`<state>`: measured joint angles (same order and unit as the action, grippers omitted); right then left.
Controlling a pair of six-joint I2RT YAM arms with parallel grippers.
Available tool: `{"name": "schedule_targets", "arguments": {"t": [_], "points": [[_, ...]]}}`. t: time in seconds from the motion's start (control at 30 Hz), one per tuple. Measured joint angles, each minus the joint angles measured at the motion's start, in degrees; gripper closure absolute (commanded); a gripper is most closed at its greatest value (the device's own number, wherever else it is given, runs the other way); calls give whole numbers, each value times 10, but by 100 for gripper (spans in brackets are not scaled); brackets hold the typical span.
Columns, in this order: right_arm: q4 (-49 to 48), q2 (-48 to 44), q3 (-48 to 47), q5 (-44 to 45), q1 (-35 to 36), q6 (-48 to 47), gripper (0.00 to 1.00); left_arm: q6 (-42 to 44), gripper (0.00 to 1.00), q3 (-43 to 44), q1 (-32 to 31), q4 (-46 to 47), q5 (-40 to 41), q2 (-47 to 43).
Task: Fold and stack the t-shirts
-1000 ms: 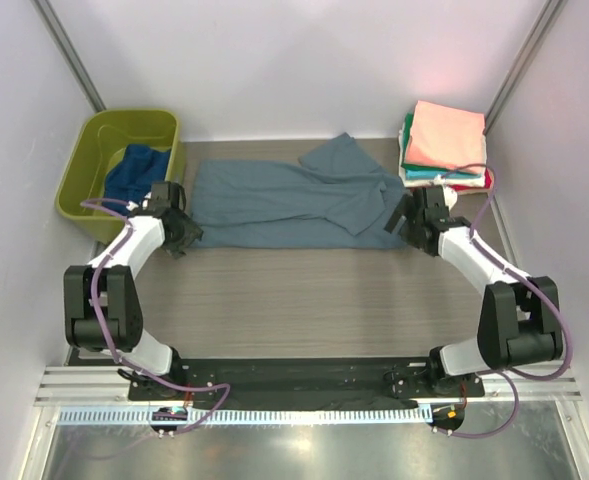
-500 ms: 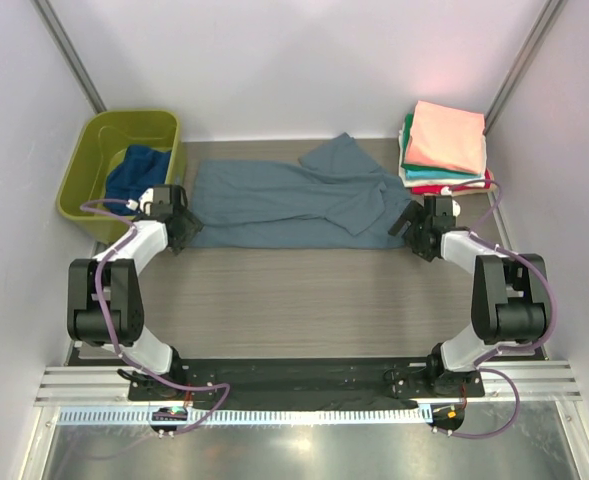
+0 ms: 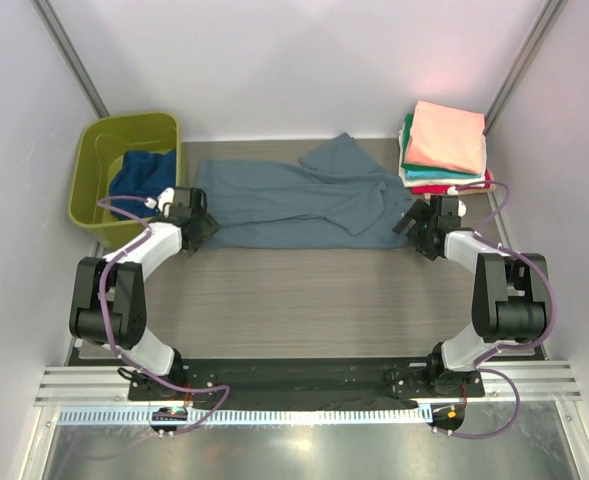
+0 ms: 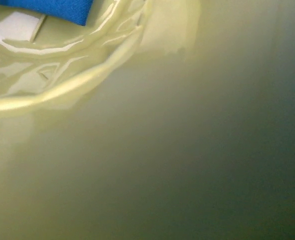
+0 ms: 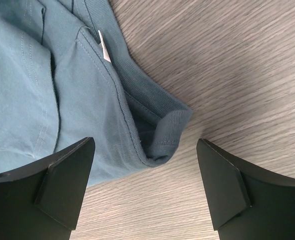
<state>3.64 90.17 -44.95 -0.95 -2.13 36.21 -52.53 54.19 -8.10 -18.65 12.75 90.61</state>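
Note:
A dusty grey-blue t-shirt (image 3: pixel 284 203) lies spread lengthwise across the back of the table. My left gripper (image 3: pixel 202 226) sits low at the shirt's left end, beside the tub; its own camera shows blurred olive plastic and a bit of blue cloth, so its fingers are hidden. My right gripper (image 3: pixel 414 222) stands open at the shirt's right end. In the right wrist view a curled, ribbed edge of the grey-blue shirt (image 5: pixel 165 132) lies between the wide-apart fingers (image 5: pixel 67 185), untouched. Folded t-shirts are stacked (image 3: pixel 444 140) at the back right, salmon pink on top. A dark navy blue shirt (image 3: pixel 139 172) lies in the tub.
The olive-green tub (image 3: pixel 92 180) stands at the back left, very close to my left wrist camera, with blue cloth (image 4: pixel 52 7) showing over its rim. White walls close the table on both sides and the back. Bare wood (image 3: pixel 304 290) lies in front of the shirt.
My left gripper has moved a little to the right, still at the shirt's left end, and the tub has shifted slightly. The right gripper has come down a little.

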Motion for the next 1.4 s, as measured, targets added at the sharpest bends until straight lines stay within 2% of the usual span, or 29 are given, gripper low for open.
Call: {"name": "schedule_targets", "arguments": {"t": [0.23, 0.37, 0.47, 0.57, 0.7, 0.83, 0.93, 1.07, 1.17, 1.2, 1.27, 1.3, 1.37, 1.4], "points": [[-12, -2, 7, -3, -3, 0, 11, 7, 21, 8, -9, -14, 52, 13], [-19, -2, 9, -7, -5, 0, 11, 8, 20, 12, 6, -64, 87, 8], [-22, -2, 9, -12, -5, 0, 11, 5, 15, 12, 25, -110, 113, -11], [-23, -2, 9, -17, -6, 0, 12, 4, 19, 13, 48, -136, 122, -35], [-25, -2, 11, -22, -6, 0, 12, 6, 18, 29, 54, -166, 128, -36], [-31, -2, 13, -25, -6, 0, 12, 9, 16, 36, -27, -174, 163, -60], [-34, -2, 15, -26, -6, 0, 12, 7, 16, 48, -91, -170, 156, -86], [-36, -3, 16, -26, -6, 0, 12, 0, 18, 43, -96, -141, 115, -83], [-36, -3, 17, -25, -6, -1, 27, -6, 19, 37, -92, -121, 87, -48], [-36, -1, 18, -24, -6, -1, 37, -7, 19, 36, -92, -117, 81, -35], [-38, 7, 18, -24, -7, 2, 47, -9, 19, 32, -92, -110, 69, -6], [-44, 11, 18, -24, -9, 3, 56, -10, 19, 29, -92, -107, 64, 2], [-57, 22, 18, -25, -10, 6, 64, -11, 20, 23, -92, -106, 56, 11], [-62, 26, 18, -27, -11, 9, 75, -11, 20, 19, -92, -104, 54, 12]]}}
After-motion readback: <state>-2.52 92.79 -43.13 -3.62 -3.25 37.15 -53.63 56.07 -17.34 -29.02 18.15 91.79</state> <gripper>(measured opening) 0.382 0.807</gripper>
